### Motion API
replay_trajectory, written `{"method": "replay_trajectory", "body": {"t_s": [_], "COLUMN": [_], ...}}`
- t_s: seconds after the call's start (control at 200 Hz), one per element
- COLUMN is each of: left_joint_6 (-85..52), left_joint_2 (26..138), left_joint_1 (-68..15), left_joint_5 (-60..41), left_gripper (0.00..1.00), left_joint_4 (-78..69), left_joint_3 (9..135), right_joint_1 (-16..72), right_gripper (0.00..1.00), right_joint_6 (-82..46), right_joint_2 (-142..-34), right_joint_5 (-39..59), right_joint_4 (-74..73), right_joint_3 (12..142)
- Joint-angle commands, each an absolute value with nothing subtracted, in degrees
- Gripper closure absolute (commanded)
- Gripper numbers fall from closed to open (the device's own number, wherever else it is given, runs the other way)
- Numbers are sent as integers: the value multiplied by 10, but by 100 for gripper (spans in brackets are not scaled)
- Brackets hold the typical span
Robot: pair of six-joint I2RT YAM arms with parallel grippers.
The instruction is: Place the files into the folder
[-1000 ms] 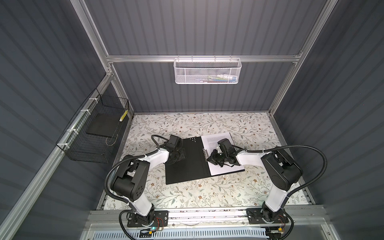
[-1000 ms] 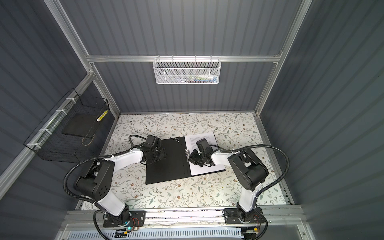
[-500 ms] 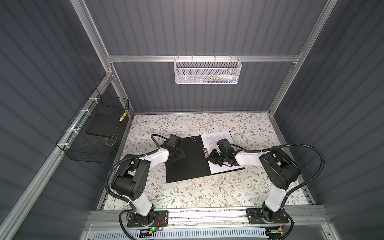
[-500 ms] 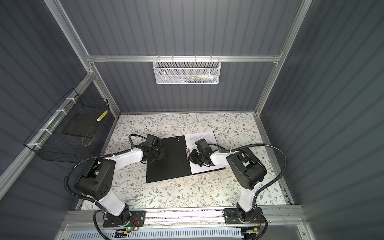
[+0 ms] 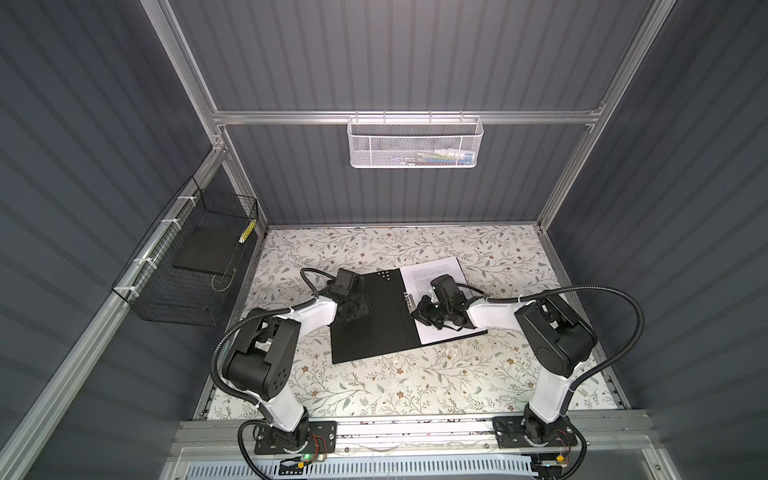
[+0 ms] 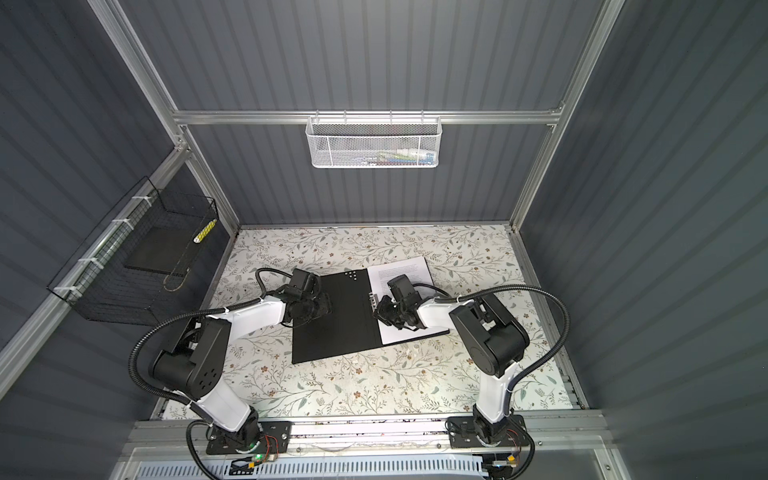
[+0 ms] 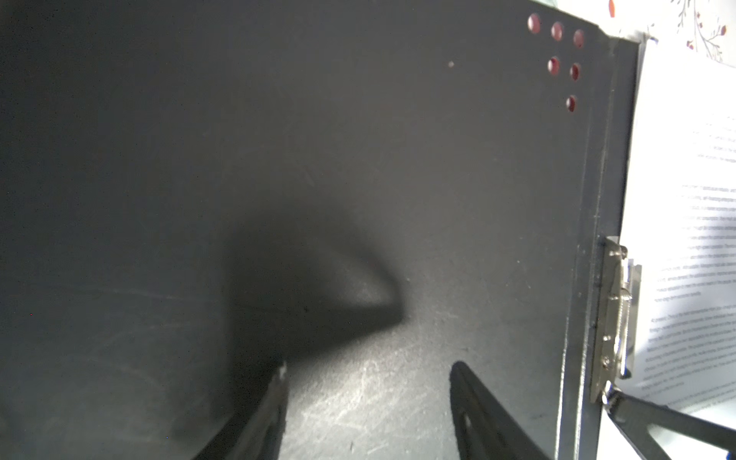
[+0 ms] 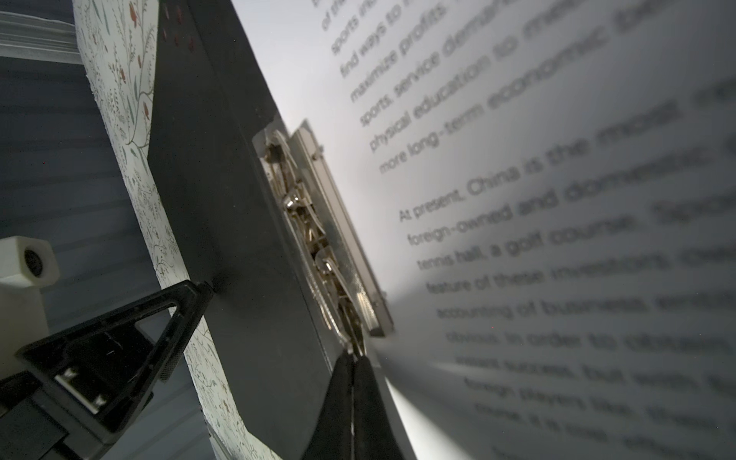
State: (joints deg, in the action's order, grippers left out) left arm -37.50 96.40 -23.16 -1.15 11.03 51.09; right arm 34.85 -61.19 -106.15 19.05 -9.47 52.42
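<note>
1. Compared against a second earlier, found the right arm (image 5: 552, 332) drawn slightly in at the elbow toward the folder (image 5: 374, 328); found the left arm (image 5: 307, 320) barely changed.
2. Saw the right gripper (image 8: 353, 356) fully closed, tips set against the near end of the metal clip (image 8: 318, 223) at the spine; could not tell of anything thin pinched between them.
3. Saw the left gripper (image 7: 370, 366) with jaws well apart, holding nothing, one fingertip (image 8: 201, 288) touching the black inside of the left cover.
4. Found the folder lying open and flat on the floral tabletop (image 5: 374, 386), black side up, with the files (image 5: 417, 276) on its right half, their edge at the clip.
5. Read on the top sheet, in the right wrist view: "At present, China is the", "foreign-owned and domestic", "tennis hall, a golf course", "maximize profits".
6. Counted six small round red marks (image 7: 556, 31) in the left cover's far corner beside the spine.
7. Noted a white mesh basket (image 5: 415, 143) on the back wall.
</note>
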Motion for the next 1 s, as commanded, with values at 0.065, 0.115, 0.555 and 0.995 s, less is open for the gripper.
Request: {"method": "replay_trajectory", "body": {"t_s": [0.065, 0.115, 0.555, 0.995], "left_joint_6": [-371, -370, -341, -328], "left_joint_2": [1014, 1013, 961, 743], "left_joint_1": [-225, -225, -225, -224], "left_joint_5": [-2, -2, -43, 56], "left_gripper": [34, 34, 24, 0], "left_joint_4": [226, 227, 242, 307], "left_joint_3": [467, 470, 534, 495], "right_joint_1": [355, 355, 356, 248], "right_gripper": [100, 100, 51, 1], "right_joint_6": [-590, -588, -539, -346], "right_joint_2": [-1077, -1078, -1022, -865], "right_joint_5": [226, 231, 245, 183], "right_joint_4": [-47, -44, -50, 151], "right_joint_3": [520, 523, 509, 544]}}
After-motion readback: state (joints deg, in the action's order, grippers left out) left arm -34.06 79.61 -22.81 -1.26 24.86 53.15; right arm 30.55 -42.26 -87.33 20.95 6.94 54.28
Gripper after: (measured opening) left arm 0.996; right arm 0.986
